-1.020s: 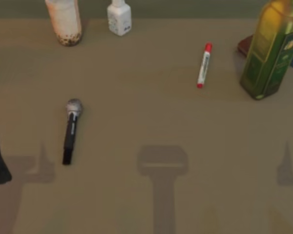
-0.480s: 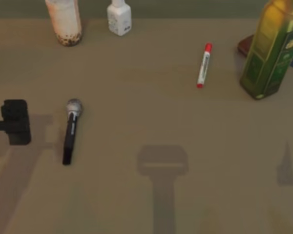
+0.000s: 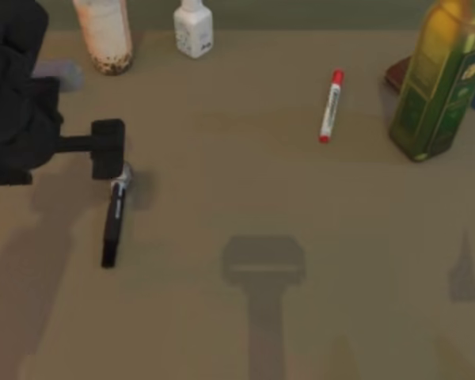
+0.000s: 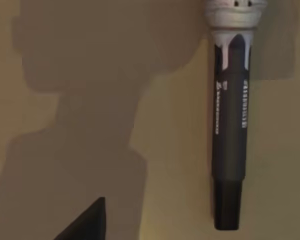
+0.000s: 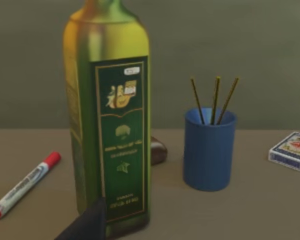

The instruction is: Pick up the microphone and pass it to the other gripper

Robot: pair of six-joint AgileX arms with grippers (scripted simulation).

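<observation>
The microphone (image 3: 113, 226) lies flat on the table's left half, its black handle pointing toward the front edge. My left gripper (image 3: 108, 149) hovers over its silver mesh head and hides most of it. In the left wrist view the microphone (image 4: 230, 125) lies off to one side of a single black fingertip (image 4: 92, 220), and nothing is between the jaws, which stand open. My right gripper (image 5: 150, 227) is out of the top view and parked at the right, open, with one fingertip (image 5: 90, 222) showing in front of the oil bottle.
A pale canister (image 3: 104, 36) and a white bottle (image 3: 193, 30) stand at the back left. A red-capped white marker (image 3: 331, 105) lies right of centre. A tall green oil bottle (image 3: 441, 79), a blue cup (image 5: 209, 149) holding sticks and a card box (image 5: 291, 151) are at the back right.
My left arm has swung in from the left edge, moving right and toward the back, and its gripper now sits over the microphone's head. The microphone has not moved.
</observation>
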